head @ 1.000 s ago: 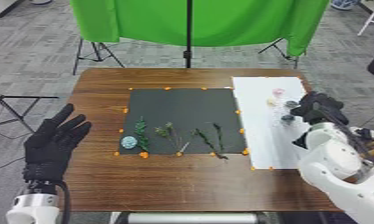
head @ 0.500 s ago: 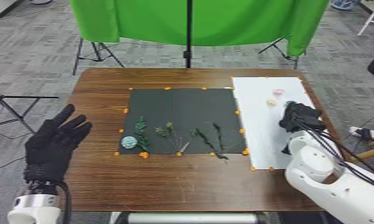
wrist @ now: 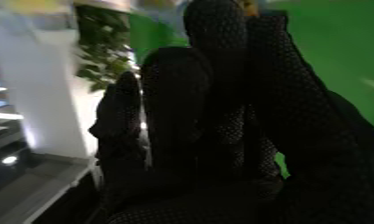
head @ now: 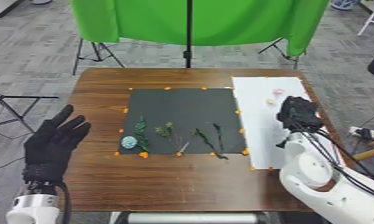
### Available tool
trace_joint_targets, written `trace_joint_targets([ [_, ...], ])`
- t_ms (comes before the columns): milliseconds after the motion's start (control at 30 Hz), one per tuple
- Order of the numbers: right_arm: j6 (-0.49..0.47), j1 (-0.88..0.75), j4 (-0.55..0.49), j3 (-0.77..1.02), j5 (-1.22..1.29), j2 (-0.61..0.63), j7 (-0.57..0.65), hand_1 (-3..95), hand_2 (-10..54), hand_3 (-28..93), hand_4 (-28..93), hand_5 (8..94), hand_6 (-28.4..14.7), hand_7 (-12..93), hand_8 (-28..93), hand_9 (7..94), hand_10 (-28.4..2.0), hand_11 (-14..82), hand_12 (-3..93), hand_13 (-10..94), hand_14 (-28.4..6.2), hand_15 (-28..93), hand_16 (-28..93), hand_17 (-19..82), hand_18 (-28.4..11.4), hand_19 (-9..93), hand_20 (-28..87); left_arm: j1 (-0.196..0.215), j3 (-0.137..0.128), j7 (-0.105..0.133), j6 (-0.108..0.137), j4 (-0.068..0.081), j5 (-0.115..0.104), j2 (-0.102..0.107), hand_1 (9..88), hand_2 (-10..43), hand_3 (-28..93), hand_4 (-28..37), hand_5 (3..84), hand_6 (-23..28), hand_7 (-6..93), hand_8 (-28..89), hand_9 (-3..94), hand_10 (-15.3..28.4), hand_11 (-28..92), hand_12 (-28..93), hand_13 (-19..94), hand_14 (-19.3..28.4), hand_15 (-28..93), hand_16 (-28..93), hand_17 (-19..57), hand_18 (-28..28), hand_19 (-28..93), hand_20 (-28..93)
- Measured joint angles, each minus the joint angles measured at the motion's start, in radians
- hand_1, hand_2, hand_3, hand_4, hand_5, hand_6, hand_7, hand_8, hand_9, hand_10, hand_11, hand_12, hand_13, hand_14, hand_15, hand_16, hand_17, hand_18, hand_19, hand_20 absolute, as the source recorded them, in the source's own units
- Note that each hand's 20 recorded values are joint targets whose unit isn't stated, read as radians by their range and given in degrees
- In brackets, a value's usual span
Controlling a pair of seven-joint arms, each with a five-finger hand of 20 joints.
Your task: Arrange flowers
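Flowers (head: 278, 92) on white paper (head: 262, 125) near right fingers (head: 298, 106)

From my remote seat, I see a charcoal mat (head: 179, 107) edged with orange tabs (head: 144, 155) on a brown, wood-grained table (head: 103, 180). On the mat, a pale blue, mottled flower (head: 128, 142) and green sprigs (head: 141, 135); right of it, a white sheet (head: 260, 125) and pink bloom (head: 278, 92); beyond it, a green cloth (head: 246, 25). Flanking it, my left hand (head: 48, 150) and mesh-patterned right hand (head: 299, 112), both black.
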Motion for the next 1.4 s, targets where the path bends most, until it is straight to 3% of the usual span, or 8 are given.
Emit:
trace_joint_targets([
  [200, 0.009, 0.195, 0.031, -0.164, 0.045, -0.114, -0.148, 57.3, -9.5, 70, -28, 87.6, 3.0, 15, 1, 93.7, -5.8, 17.5, 32.6, 78, -3.3, 63, 29, 27, -21.4, 83, 46, 0.002, 0.004, 0.009, 0.003, -0.003, -0.002, 0.015, 20.9, 8.9, 77, -28.3, 40.2, 9.6, 10.8, -9, 38.1, 21.2, 24, 11, 26, 28.4, 51, -9, -8.7, 26.7, 55, 14],
  [400, 0.008, 0.424, 0.272, -0.336, 0.190, -0.383, -0.320, 56.2, -9.5, 70, -28, 86.7, 3.8, 16, 1, 93.7, -5.8, 19.2, 33.7, 75, -4.4, 69, 28, 25, -21.0, 82, 47, -0.010, 0.018, 0.007, 0.002, -0.004, 0.001, 0.033, 21.0, 8.9, 77, -28.3, 40.3, 9.6, 10.8, -9, 38.1, 21.3, 24, 11, 26, 28.4, 51, -9, -8.7, 26.7, 55, 14],
  [500, -0.018, 0.512, 0.345, -0.409, 0.245, -0.502, -0.347, 56.0, -9.5, 70, -28, 86.3, 4.3, 16, 0, 93.6, -5.8, 19.5, 34.0, 74, -4.4, 71, 26, 25, -20.9, 81, 48, -0.048, 0.040, 0.002, 0.002, 0.003, 0.004, 0.044, 21.0, 8.9, 78, -28.3, 40.3, 9.7, 10.8, -9, 38.1, 21.3, 24, 11, 26, 28.4, 51, -9, -8.7, 26.7, 55, 14],
  [600, -0.054, 0.578, 0.352, -0.460, 0.272, -0.589, -0.360, 55.9, -9.5, 69, -28, 85.7, 4.7, 16, 0, 92.5, -5.8, 18.7, 33.7, 73, -4.3, 71, 26, 24, -20.5, 81, 48, -0.100, 0.063, 0.003, 0.002, 0.014, 0.004, 0.064, 21.1, 8.8, 78, -28.3, 40.3, 9.6, 10.8, -9, 38.3, 21.3, 24, 11, 26, 28.4, 51, -9, -8.7, 26.7, 55, 14],
  [800, -0.055, 0.693, 0.367, -0.601, 0.267, -0.698, -0.368, 56.6, -9.5, 65, -28, 84.7, 6.7, 16, -2, 92.1, -5.3, 16.0, 32.7, 71, -3.9, 71, 24, 23, -20.0, 80, 48, -0.182, 0.076, -0.001, -0.004, 0.027, 0.009, 0.092, 21.3, 8.7, 78, -28.3, 40.4, 9.7, 10.7, -9, 38.2, 21.3, 24, 11, 26, 28.4, 51, -9, -8.7, 26.7, 55, 14],
  [900, -0.054, 0.722, 0.378, -0.658, 0.268, -0.719, -0.369, 56.7, -9.5, 61, -28, 83.2, 7.6, 15, -3, 90.4, -4.7, 17.9, 29.2, 70, -3.7, 72, 23, 23, -19.7, 80, 49, -0.221, 0.080, -0.028, -0.015, 0.037, 0.024, 0.090, 21.4, 8.7, 78, -28.3, 40.4, 9.7, 10.8, -9, 38.2, 21.3, 24, 11, 26, 28.4, 51, -9, -8.7, 26.7, 55, 14],
  [1033, -0.063, 0.744, 0.387, -0.717, 0.272, -0.724, -0.369, 56.5, -9.2, 57, -28, 78.8, 7.8, 14, -4, 88.1, -3.8, 12.2, 28.1, 68, -3.7, 72, 23, 22, -19.6, 79, 49, -0.266, 0.080, -0.066, -0.043, 0.050, 0.051, 0.075, 21.4, 8.7, 78, -28.3, 40.6, 9.8, 10.8, -9, 38.3, 21.3, 24, 11, 26, 28.4, 51, -9, -8.7, 26.7, 55, 14],
  [1400, -0.248, 0.746, 0.384, -0.709, 0.274, -0.724, -0.373, 57.0, -8.3, 48, -28, 70.4, 7.8, 16, -7, 79.2, -3.5, 10.7, 22.0, 66, -4.1, 69, 20, 21, -19.1, 79, 49, -0.278, 0.072, -0.081, -0.081, 0.052, 0.077, 0.047, 21.9, 8.8, 78, -28.3, 41.0, 10.0, 10.9, -9, 38.2, 21.3, 24, 11, 26, 28.4, 51, -9, -8.5, 26.8, 56, 14],
])
